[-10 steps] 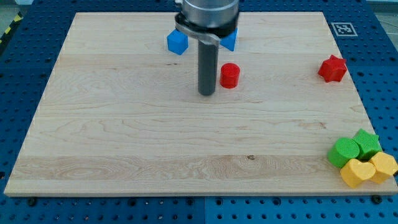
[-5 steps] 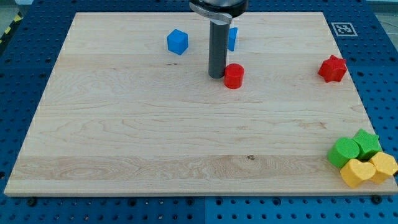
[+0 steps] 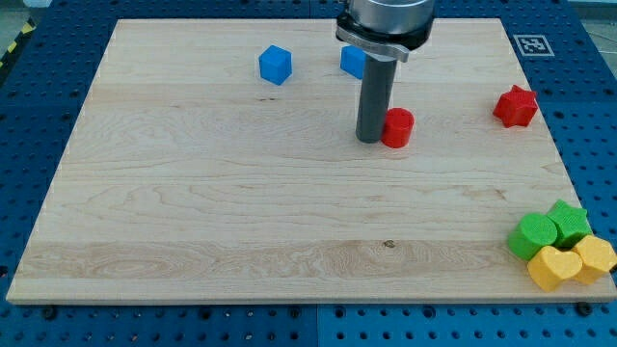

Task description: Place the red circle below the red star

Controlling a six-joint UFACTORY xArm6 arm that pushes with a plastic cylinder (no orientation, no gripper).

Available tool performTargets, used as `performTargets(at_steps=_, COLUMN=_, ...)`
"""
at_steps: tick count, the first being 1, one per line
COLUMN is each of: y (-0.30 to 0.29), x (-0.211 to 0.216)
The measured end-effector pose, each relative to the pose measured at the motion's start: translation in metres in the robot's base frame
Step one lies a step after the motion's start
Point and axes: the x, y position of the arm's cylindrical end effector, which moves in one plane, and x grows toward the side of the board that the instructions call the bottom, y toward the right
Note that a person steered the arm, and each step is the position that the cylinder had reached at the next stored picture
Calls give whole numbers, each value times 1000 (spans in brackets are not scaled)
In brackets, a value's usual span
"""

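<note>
The red circle [image 3: 397, 127] lies on the wooden board a little right of the middle, toward the view's top. My tip [image 3: 370, 140] stands right against its left side. The red star [image 3: 516, 106] lies near the board's right edge, right of the circle and slightly higher in the view.
A blue cube [image 3: 275, 65] lies at the top, left of centre. A second blue block [image 3: 353, 62] is partly hidden behind the rod. A green circle [image 3: 533, 236], green star [image 3: 570, 223], yellow heart [image 3: 553, 268] and another yellow block [image 3: 596, 257] cluster at the bottom right corner.
My tip went up the view at the circle's left, then swept right and slightly down, pushing the red circle toward the view's right, closer to the red star.
</note>
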Motion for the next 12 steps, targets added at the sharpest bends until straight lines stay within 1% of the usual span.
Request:
performTargets(at_steps=1, y=11, x=4)
performTargets(at_steps=2, y=8, x=-5)
performTargets(at_steps=3, y=19, x=-13)
performTargets(at_steps=4, y=45, x=-8)
performTargets(at_steps=5, y=69, x=9)
performTargets(at_steps=6, y=92, x=13)
performTargets(at_steps=8, y=116, x=13)
performTargets(at_steps=9, y=119, x=9)
performTargets(at_steps=10, y=72, x=-2)
performTargets(at_steps=11, y=65, x=-38)
performTargets(at_steps=12, y=90, x=-43)
